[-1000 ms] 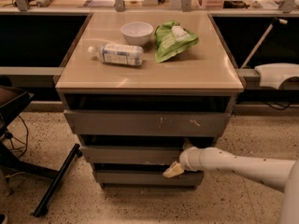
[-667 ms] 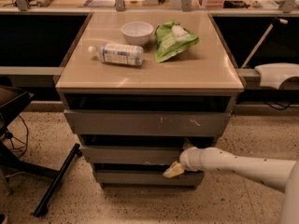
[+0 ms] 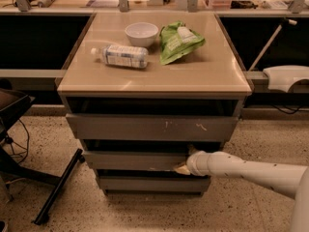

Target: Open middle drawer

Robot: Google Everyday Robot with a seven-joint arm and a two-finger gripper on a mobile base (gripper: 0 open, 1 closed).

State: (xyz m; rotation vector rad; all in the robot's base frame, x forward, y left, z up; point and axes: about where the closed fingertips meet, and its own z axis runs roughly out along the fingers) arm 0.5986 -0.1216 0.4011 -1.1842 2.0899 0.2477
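The middle drawer (image 3: 135, 159) is a plain grey flat front with a pale scuff on its lower edge, second of three in the cabinet. It stands pulled out a little, with a dark gap above it. My gripper (image 3: 182, 168) is at the drawer's lower right edge, on the end of my white arm (image 3: 241, 170) that comes in from the right. The top drawer (image 3: 149, 128), with white scratch marks, sits above it and sticks out further. The bottom drawer (image 3: 152, 183) is below.
On the cabinet top (image 3: 203, 76) lie a plastic bottle (image 3: 120, 56), a white bowl (image 3: 141, 33) and a green bag (image 3: 177, 42). A black chair base (image 3: 29, 173) stands on the floor at the left. A counter runs behind the cabinet.
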